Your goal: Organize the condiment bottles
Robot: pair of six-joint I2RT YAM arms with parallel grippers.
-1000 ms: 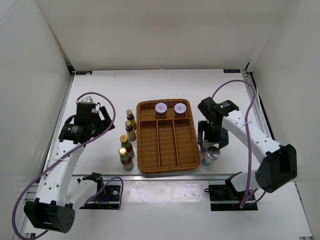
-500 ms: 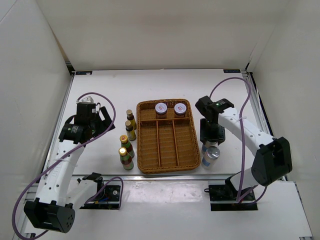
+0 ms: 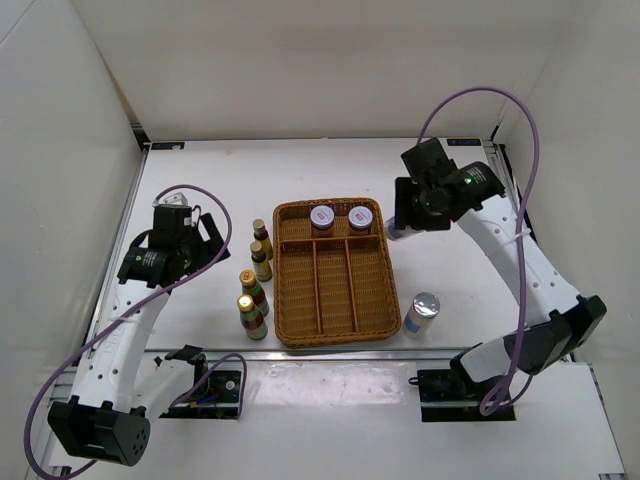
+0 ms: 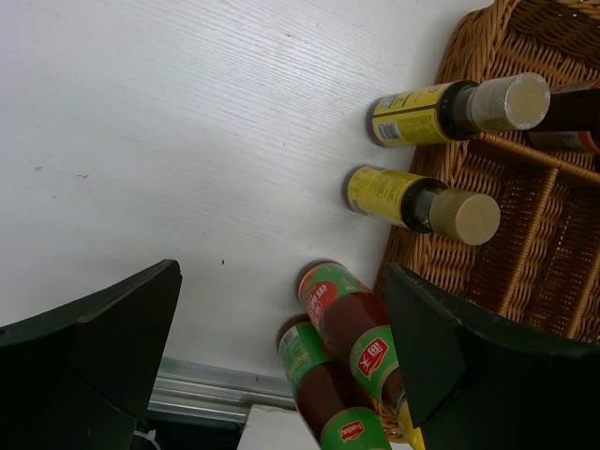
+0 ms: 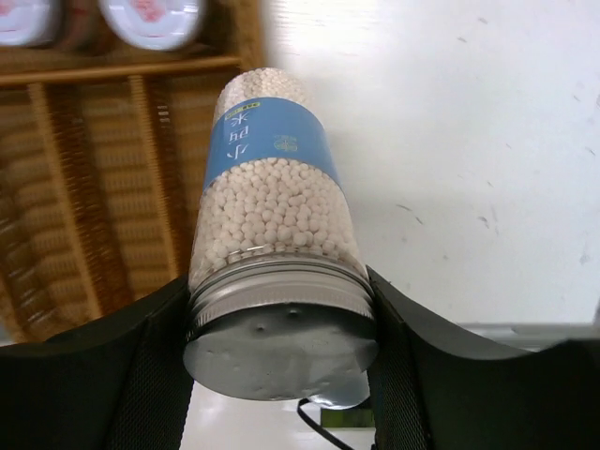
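Top view: tray (image 3: 330, 330) mid-table (image 3: 200, 180), two jars (image 3: 322, 217) in its far compartment, long compartments bare. Four dark bottles (image 3: 252, 288) stand in a line just left of the tray, apart from it. Left gripper (image 3: 195, 238) sits left of that line, fingers wide, nothing held. Right gripper (image 3: 404, 218) is raised beside the tray's far right corner, clamped on a pale bottle (image 3: 396, 231), mostly hidden beneath it. Second pale bottle (image 3: 424, 312) stands alone by the tray's near right corner. Left wrist view: fingers (image 4: 94, 347) spread wide; dark bottles between and beyond them, untouched, two red-labelled nearest, tray wall right behind. Right wrist view: fingers (image 5: 150, 375) grip the pale bottle at its silver cap; the body hangs over the tray's right edge, jars beyond.
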